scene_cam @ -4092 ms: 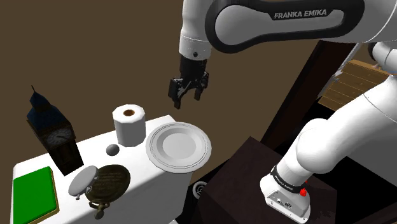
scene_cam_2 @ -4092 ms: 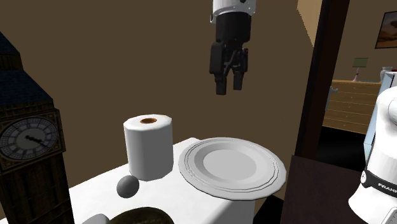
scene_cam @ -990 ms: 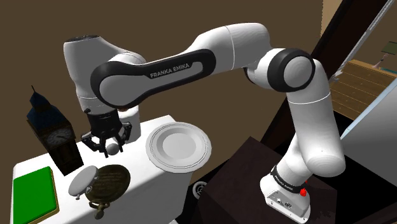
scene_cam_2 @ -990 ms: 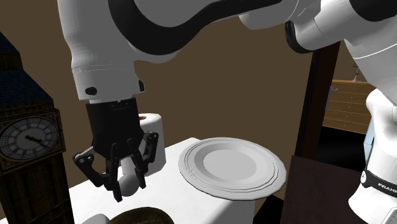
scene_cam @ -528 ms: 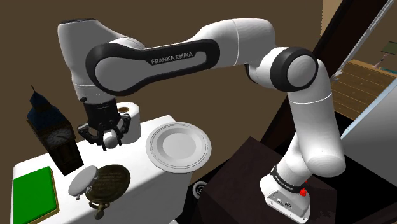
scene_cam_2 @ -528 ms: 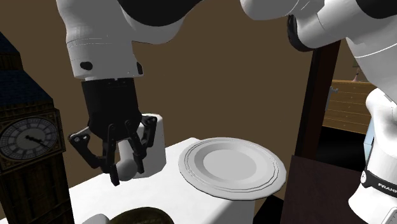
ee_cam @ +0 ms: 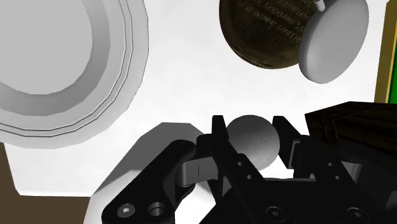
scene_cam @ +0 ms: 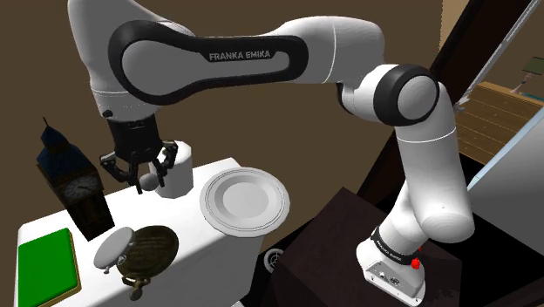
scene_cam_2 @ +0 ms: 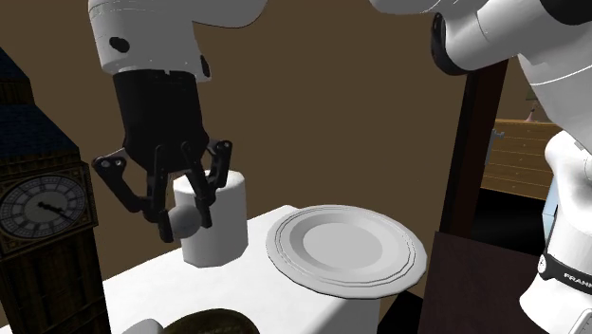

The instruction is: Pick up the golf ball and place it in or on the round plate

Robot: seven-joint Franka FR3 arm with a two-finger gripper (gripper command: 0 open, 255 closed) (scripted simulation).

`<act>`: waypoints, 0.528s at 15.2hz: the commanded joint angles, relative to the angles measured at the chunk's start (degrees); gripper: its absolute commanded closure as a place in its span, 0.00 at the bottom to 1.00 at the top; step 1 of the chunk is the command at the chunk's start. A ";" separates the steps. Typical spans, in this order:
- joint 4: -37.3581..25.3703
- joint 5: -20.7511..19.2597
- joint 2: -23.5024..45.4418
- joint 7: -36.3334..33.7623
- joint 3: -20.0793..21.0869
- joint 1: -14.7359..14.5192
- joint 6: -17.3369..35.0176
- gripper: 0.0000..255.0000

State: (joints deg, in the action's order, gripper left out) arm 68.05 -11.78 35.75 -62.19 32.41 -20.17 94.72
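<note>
One load only. Note pincer [scene_cam: 148, 185] clenched on grey golf ball [scene_cam: 151, 180], raised clear of bench [scene_cam: 48, 228], at shoulder view's left of round plate [scene_cam: 207, 202]. Expect light, hard, slippery handling; grip across widest diameter.

The white arm [scene_cam: 418, 174] rises from its base [scene_cam: 392, 262], well off to one side of the end effector [scene_cam: 150, 180] and lower than it. It bends at a dark elbow joint [scene_cam: 401, 94] higher than the end effector, and its long dark-banded link runs across to a spot right above it. There the wrist [scene_cam: 118, 96] turns straight down, so the black end effector hangs vertically. Its two fingers [ee_cam: 220, 135] press against opposite sides of a grey golf ball [scene_cam_2: 183, 224], clasping it between their tips.
</note>
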 commanded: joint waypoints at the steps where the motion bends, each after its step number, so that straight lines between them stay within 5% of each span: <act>1: -1.60 -0.01 0.11 0.03 0.01 -0.30 -1.46 1.00; 8: 27.47 8.89 -20.21 5.71 2.91 11.79 8.60 1.00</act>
State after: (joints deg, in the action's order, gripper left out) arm 91.33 -4.58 18.88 -57.77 34.98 -10.17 102.13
